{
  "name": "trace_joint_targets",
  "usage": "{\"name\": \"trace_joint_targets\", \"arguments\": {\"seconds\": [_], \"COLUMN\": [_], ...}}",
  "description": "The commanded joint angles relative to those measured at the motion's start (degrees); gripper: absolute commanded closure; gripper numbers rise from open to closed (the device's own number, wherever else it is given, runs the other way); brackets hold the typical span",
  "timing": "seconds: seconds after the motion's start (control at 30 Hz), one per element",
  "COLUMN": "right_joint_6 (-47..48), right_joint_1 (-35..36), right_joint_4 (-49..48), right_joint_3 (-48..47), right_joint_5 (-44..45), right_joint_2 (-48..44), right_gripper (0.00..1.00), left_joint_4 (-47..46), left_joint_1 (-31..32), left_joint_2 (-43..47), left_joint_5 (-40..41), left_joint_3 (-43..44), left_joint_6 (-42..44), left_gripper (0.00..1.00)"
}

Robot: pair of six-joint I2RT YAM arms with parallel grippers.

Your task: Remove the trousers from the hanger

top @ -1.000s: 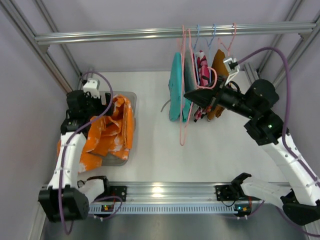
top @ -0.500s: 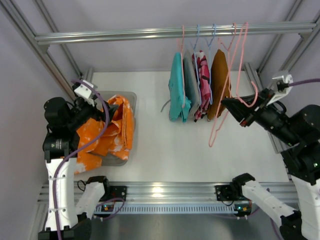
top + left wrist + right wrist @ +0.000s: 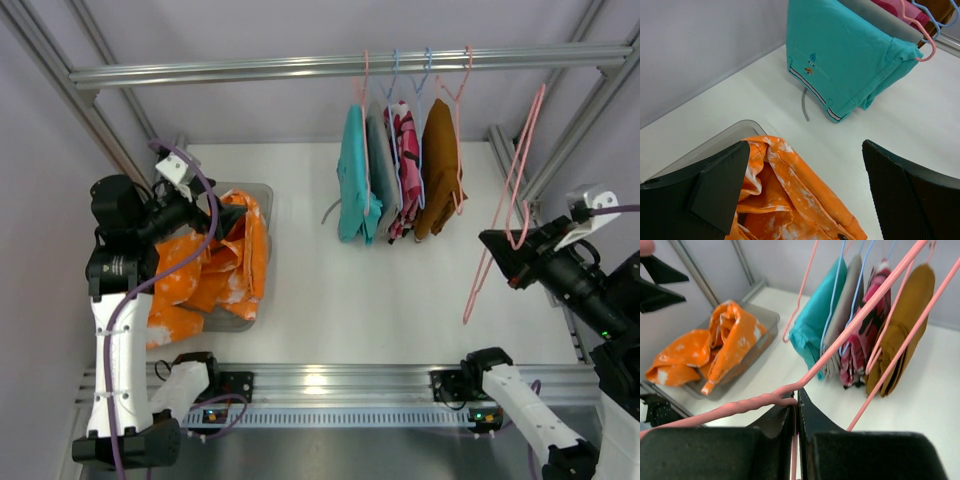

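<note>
Setting: robotics lab test cell. White table (image 3: 320,290) boxed in by plain grey panels (image 3: 35,220) and aluminium frame bars (image 3: 70,92). Two cabled robot arms (image 3: 115,345) bolted to a metal rail (image 3: 330,382) at the near edge. Clothes (image 3: 352,185) hang from the top bar (image 3: 250,70).

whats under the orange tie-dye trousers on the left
A grey plastic bin: the trousers lie heaped in it and spill out over its left side. Whether anything else sits in the bin beneath the cloth cannot be seen.
</note>
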State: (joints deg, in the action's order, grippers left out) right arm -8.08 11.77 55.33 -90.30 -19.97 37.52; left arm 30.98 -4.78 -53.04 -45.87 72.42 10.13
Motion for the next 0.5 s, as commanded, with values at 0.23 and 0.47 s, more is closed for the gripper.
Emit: {"name": "trace_joint_targets", "arguments": {"seconds": [0.23,0.47], "right_joint_6": [-0.1,0.5], "right_joint_1": [-1.4,-1.8], "right_joint_4": [7.5,6.9], "right_joint_3": [6.0,-1.6], "right_joint_5": [-4.1,-7.8], "right_joint_2": [3.7,11.2], "right_gripper": [1.0,1.0], "left_joint_4": [-6.0,-6.8], "left_joint_1": [0.0,0.1], "left_joint_2": [0.7,0.4], "left_joint_5": [-4.6,-5.4], "left_joint_3": [0.9,1.1], "left_joint_6": [-4.7,-5.5], "left_gripper": [0.01,0.01]}}
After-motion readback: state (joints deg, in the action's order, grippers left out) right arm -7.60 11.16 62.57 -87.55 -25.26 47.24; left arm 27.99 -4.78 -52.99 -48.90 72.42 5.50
